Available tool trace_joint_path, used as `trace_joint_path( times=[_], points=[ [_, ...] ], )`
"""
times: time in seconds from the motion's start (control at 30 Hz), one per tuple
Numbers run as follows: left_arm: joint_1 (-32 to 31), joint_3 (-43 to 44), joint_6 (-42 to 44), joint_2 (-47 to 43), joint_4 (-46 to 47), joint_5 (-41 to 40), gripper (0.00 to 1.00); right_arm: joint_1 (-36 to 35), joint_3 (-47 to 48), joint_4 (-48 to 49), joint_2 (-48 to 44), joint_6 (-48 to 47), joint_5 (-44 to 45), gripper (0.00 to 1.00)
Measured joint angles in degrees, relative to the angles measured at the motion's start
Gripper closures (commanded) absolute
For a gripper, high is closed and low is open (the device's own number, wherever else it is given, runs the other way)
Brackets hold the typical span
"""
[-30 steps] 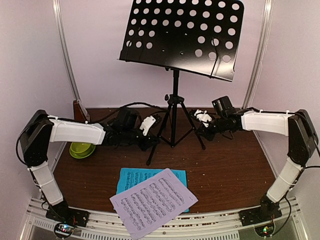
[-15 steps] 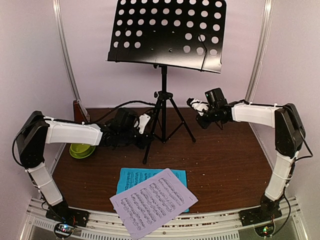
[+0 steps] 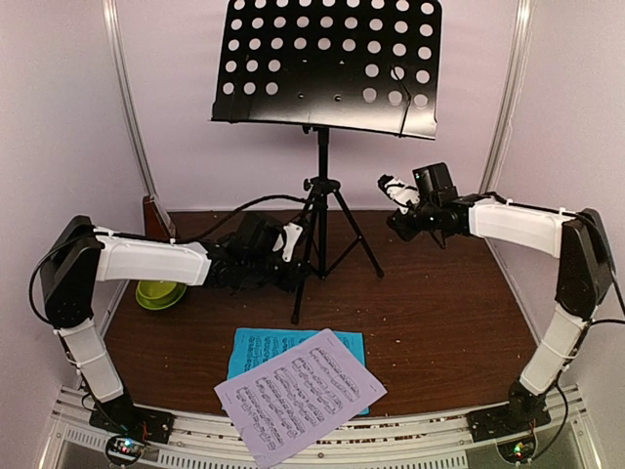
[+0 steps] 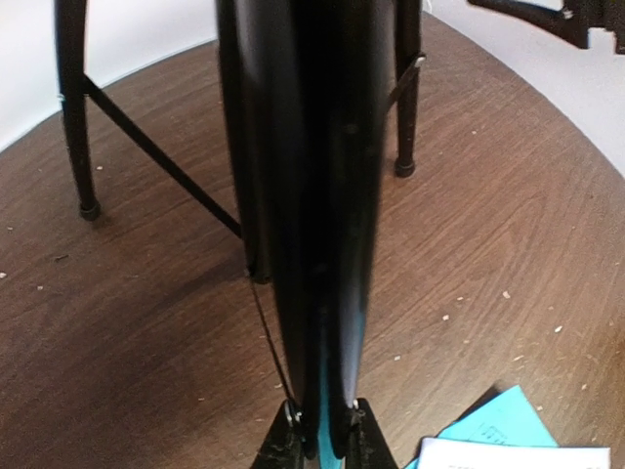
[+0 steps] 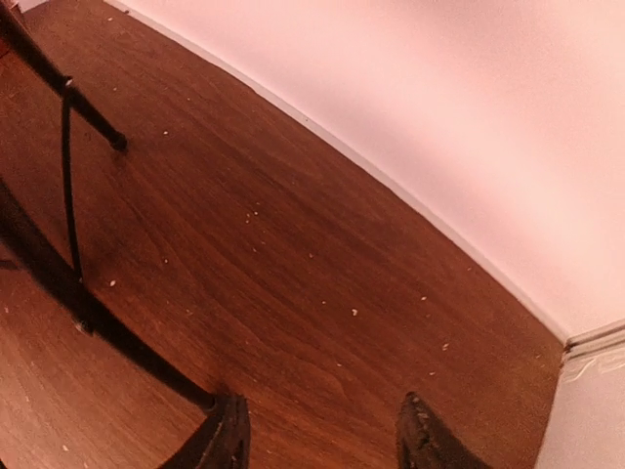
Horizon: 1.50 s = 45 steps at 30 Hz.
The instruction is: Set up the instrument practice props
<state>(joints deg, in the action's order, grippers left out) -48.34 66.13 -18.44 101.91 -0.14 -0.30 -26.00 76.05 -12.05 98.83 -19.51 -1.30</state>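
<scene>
The black perforated music stand [image 3: 332, 59] stands upright on its tripod [image 3: 321, 161] at the back middle of the table. My left gripper [image 3: 297, 244] is shut on the tripod's front-left leg [image 4: 312, 195], and its jaws [image 4: 322, 430] pinch the leg low in the left wrist view. My right gripper [image 3: 395, 188] is open and empty, raised to the right of the tripod; its wrist view [image 5: 322, 435] shows only bare table between the fingers. The white sheet [image 3: 299, 393] lies over the cyan sheet [image 3: 262, 344] at the front. The brown metronome [image 3: 153, 216] is partly hidden behind my left arm.
A lime-green bowl [image 3: 160, 291] sits at the left under my left forearm. The tripod's rear-left leg [image 5: 90, 115] shows at the top left of the right wrist view. Pale walls close in the back and both sides of the brown table [image 3: 439, 313].
The stand has shifted left and back from a second ago. My right gripper has come away from the right tripod leg and risen to the right. My left gripper stays on its leg.
</scene>
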Motion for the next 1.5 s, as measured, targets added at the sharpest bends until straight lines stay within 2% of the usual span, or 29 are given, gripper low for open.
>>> trace_joint_path(
  times=[0.13,0.23,0.5,0.73,0.87,1.07,1.27,1.5],
  points=[
    [-0.96,0.57,-2.47,0.61,0.31,-0.37,0.88,0.00,-3.69,0.61,-6.91,3.10,-0.85,0.35],
    [-1.99,1.66,-4.13,1.70,0.66,-0.72,0.81,0.00,-5.68,0.83,-10.40,5.03,-1.86,0.32],
    [-5.75,2.91,-7.10,5.55,3.76,0.50,0.55,0.00,-11.41,0.26,-15.26,10.58,-4.33,0.24],
    [-6.58,1.99,-8.50,5.81,6.78,4.20,0.32,0.00,-13.53,-2.38,-19.34,15.54,-6.56,0.24],
    [-6.62,-1.09,-7.13,2.86,5.16,6.10,0.30,0.00,-13.94,-4.90,-22.16,20.41,-9.49,0.25],
    [-6.36,-4.00,-4.96,-6.12,-1.84,9.05,0.30,-0.02,-17.55,-8.70,-25.44,30.49,-17.90,0.27],
    [-6.36,-12.76,-5.14,-15.58,-6.05,12.20,0.32,-0.79,-28.13,-11.91,-29.22,40.17,-28.33,0.29],
    [-6.36,-21.14,-7.13,-18.53,-10.34,13.75,0.33,-4.76,-38.62,-11.04,-30.80,48.15,-37.59,0.32]
  ],
)
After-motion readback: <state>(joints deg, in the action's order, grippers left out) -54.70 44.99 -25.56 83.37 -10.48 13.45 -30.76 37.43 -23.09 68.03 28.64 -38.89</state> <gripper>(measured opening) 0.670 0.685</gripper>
